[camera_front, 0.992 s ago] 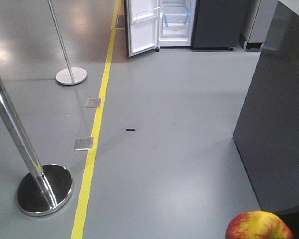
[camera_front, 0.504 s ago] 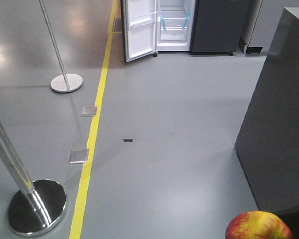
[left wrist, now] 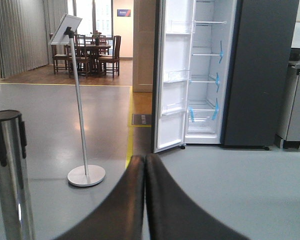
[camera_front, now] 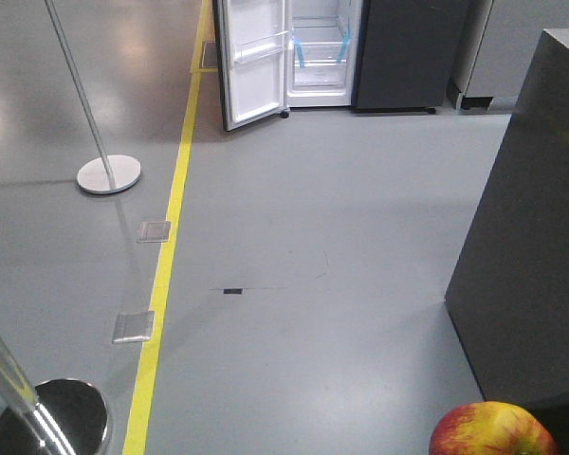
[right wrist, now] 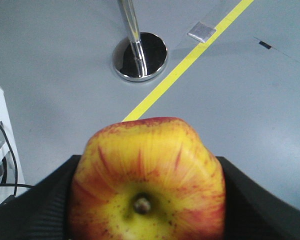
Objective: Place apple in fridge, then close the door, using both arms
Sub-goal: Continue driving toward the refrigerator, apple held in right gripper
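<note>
Over floor (right wrist: 65, 50), right gripper (right wrist: 149, 207) clasps apple (right wrist: 147, 165).

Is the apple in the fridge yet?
Not yet. Done: the red and yellow round apple is picked up, clamped in the right gripper. In hand: carrying it; the dark grey fridge stands far across the floor, its white-lined door open. Left: put the apple inside, shut the door; the left gripper is shut, empty.

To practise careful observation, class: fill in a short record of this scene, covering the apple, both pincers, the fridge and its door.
apple: red and yellow, gripped by the right pincer
right pincer: shut on the apple
left pincer: shut, holding nothing
fridge: some way ahead across the floor, white lining and shelves showing
door: swung open, white inner face showing
</note>
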### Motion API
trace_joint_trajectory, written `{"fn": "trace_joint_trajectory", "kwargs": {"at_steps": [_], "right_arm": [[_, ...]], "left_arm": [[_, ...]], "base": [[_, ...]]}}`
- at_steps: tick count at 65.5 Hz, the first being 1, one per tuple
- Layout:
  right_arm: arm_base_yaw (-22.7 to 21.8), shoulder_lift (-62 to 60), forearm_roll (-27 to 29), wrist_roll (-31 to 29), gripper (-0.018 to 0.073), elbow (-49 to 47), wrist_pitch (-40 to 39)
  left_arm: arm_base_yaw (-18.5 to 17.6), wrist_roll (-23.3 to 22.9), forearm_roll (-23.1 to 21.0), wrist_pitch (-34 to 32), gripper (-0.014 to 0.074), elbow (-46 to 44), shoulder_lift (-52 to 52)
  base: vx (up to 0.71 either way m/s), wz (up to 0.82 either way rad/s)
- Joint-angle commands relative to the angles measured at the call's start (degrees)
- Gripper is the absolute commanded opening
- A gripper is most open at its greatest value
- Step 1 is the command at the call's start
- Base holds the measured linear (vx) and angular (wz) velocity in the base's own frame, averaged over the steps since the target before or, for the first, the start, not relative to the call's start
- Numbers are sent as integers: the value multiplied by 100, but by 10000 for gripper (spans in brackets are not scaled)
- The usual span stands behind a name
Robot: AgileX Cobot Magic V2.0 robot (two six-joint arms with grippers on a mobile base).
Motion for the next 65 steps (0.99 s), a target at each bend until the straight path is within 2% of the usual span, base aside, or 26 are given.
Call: {"fn": "trace_joint_trajectory", "kwargs": {"at_steps": [1,65], "right_arm": [[-13,-3,104,-44,67,-152,-335],[-13,-3,104,-44,67,-152,-330]], "left_arm": [[15,-42,-8,-426,-6,171,-89],[15,-42,-8,-426,-6,171,-89]], "base": [[24,-2],[23,1]]}}
